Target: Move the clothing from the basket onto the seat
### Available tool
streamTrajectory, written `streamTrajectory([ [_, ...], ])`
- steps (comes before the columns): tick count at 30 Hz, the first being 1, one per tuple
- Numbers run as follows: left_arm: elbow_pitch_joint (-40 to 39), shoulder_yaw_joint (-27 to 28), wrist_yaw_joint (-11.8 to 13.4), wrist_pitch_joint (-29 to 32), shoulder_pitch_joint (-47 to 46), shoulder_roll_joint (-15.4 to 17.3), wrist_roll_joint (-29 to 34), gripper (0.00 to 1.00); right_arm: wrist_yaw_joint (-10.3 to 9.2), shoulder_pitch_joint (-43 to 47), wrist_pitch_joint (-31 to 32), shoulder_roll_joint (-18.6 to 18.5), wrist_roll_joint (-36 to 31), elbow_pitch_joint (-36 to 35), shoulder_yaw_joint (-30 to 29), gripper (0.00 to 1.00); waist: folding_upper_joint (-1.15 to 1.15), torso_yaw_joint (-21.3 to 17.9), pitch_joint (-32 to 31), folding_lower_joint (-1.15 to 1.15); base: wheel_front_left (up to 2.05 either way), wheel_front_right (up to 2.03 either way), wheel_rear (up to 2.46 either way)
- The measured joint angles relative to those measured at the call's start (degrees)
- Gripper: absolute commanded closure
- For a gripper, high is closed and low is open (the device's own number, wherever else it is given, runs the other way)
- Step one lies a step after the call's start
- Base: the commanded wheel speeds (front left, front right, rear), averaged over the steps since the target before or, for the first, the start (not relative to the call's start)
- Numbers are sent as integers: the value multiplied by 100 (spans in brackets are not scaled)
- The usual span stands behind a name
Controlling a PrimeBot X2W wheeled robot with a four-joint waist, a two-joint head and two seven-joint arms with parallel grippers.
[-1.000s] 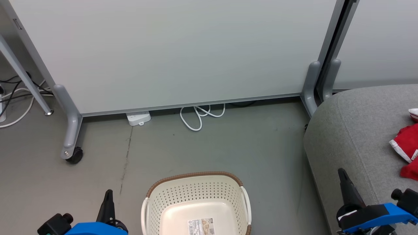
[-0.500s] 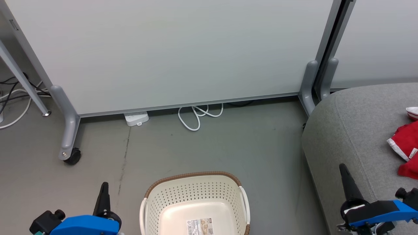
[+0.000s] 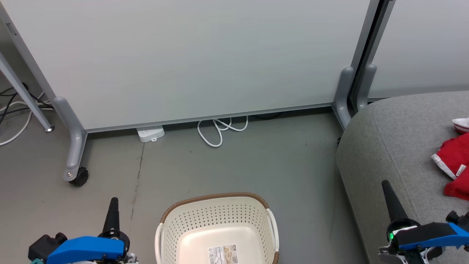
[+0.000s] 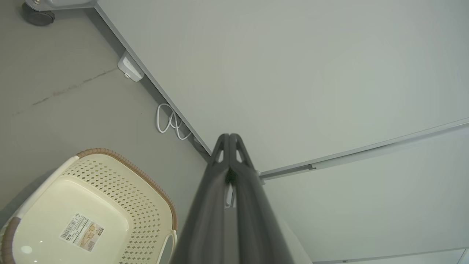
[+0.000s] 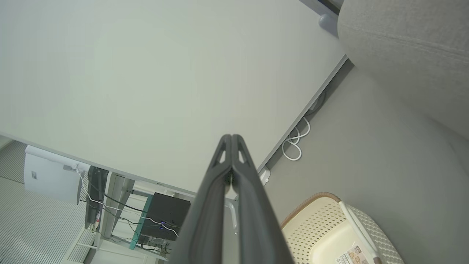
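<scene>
Jaws on both sides pressed together, gripping nothing; basket (image 3: 216,197) apparently empty; red clothing (image 3: 452,161) lies on the seat (image 3: 395,146).

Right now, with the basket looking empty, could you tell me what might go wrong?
The clothing on the seat runs off the head view's right edge, so a slipping piece could go unnoticed. The white cable loops on the floor by the partition; driving forward might snag it. The basket sits close in front; a turn could knock it.
</scene>
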Motion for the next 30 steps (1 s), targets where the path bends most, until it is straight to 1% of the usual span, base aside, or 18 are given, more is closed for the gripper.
streamTrajectory([
  [15, -160, 137, 0, 225, -96, -14, -797, 100, 0, -113, 100, -8, 899, 12, -15, 100, 0, -54, 6, 0, 0, 0, 0],
  [30, -290, 260, 0, 400, -182, -23, -1399, 100, 0, -152, 192, -13, 1586, 19, -26, 100, 0, -102, 12, 0, 0, 0, 0],
])
